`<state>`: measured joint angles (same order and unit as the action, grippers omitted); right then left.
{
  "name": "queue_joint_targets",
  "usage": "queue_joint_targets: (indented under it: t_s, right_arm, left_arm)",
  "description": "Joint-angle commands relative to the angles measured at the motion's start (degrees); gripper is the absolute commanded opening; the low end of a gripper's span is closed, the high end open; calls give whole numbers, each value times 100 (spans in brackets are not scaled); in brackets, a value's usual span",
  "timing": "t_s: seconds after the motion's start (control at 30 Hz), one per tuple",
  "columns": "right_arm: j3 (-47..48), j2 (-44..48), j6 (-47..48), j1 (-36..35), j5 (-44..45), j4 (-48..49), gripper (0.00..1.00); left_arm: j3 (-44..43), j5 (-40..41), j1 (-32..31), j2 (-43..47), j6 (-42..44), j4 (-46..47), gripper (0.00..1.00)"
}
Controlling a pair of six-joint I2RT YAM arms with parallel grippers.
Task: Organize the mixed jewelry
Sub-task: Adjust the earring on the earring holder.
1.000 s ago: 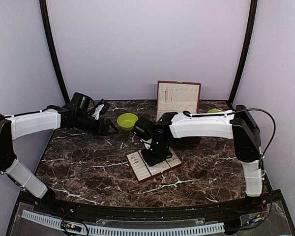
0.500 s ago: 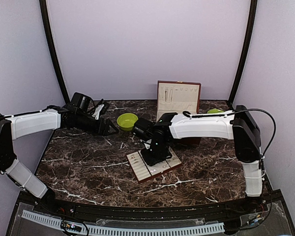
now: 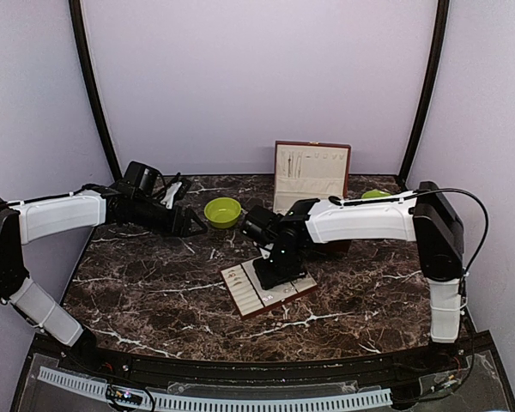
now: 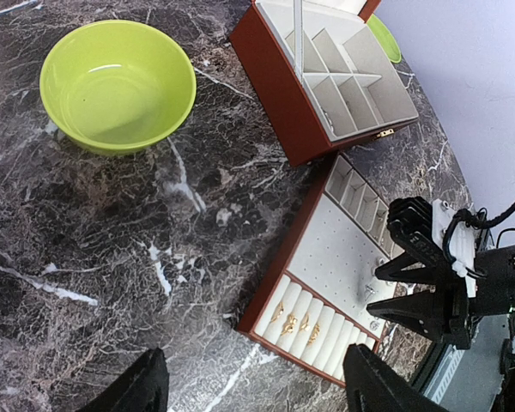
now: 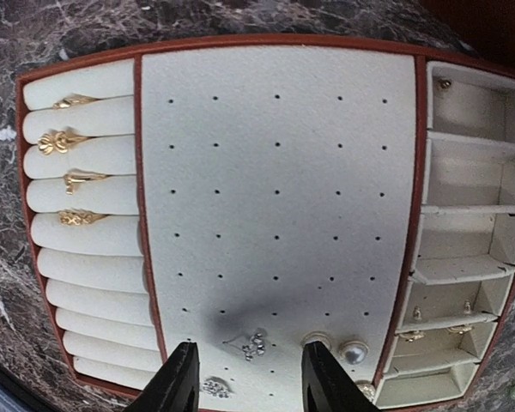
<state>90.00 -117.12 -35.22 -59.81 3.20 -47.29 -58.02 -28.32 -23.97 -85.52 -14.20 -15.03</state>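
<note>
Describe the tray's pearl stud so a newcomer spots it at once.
Find the red-brown tray. On its cream perforated panel, by the right fingers, sits the pearl stud: a glossy round bead nearest the compartments, unlike the sparkly cluster nearby.

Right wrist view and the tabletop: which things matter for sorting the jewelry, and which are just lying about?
Job: tray; gold rings in its roll slots; sparkly studs; pearl stud; open box.
Lying about: green bowl, empty; green plate.
</note>
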Motion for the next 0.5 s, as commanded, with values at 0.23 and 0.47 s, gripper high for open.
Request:
queue_joint_targets:
  t_s: [0.23, 0.47]
  right_arm:
    - [-44, 11, 59, 22, -202, 352, 40]
    - [-9, -48, 103, -2, -248, 300, 40]
  left_arm:
    - [76, -71, -20, 165, -13, 28, 73]
    - [73, -73, -20, 176, -13, 26, 73]
